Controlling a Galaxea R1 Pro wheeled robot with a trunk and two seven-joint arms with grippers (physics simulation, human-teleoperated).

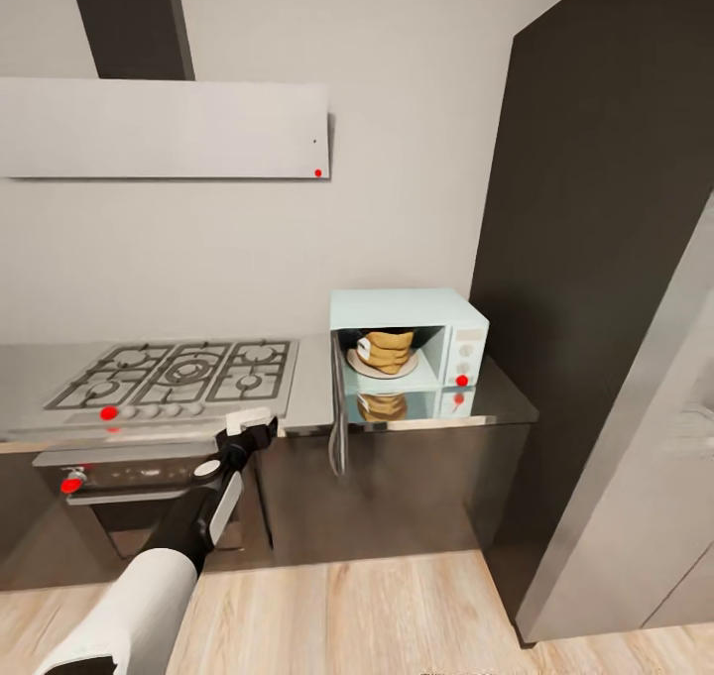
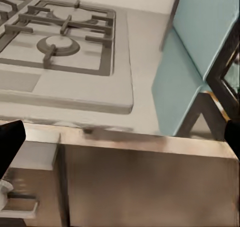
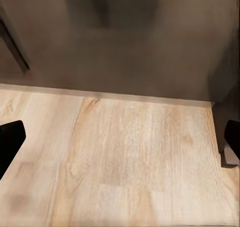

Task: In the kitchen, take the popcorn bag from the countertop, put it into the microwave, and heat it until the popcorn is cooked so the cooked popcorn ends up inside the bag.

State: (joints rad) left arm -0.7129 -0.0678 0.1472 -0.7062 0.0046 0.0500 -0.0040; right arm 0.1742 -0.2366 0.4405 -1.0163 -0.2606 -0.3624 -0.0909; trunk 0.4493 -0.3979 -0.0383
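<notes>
The mint-blue microwave (image 1: 397, 310) stands on the grey countertop (image 1: 311, 390), to the right of the hob. Its door (image 1: 338, 412) hangs open, swung out over the counter's front edge. Inside, the tan popcorn bag (image 1: 387, 351) sits upright on a round plate. My left gripper (image 1: 248, 421) hovers at the counter's front edge, left of the open door, and is open with nothing in it. In the left wrist view the left gripper (image 2: 120, 142) faces the countertop (image 2: 142, 57) and the microwave's side (image 2: 210, 29). My right gripper (image 3: 120, 142) is open over the wood floor.
A steel gas hob (image 1: 178, 373) with an oven (image 1: 129, 477) below fills the counter's left part. A white hood (image 1: 159, 125) hangs above it. A tall dark-sided fridge (image 1: 605, 259) rises right of the microwave. Wood floor (image 1: 377, 616) spreads in front of the cabinets.
</notes>
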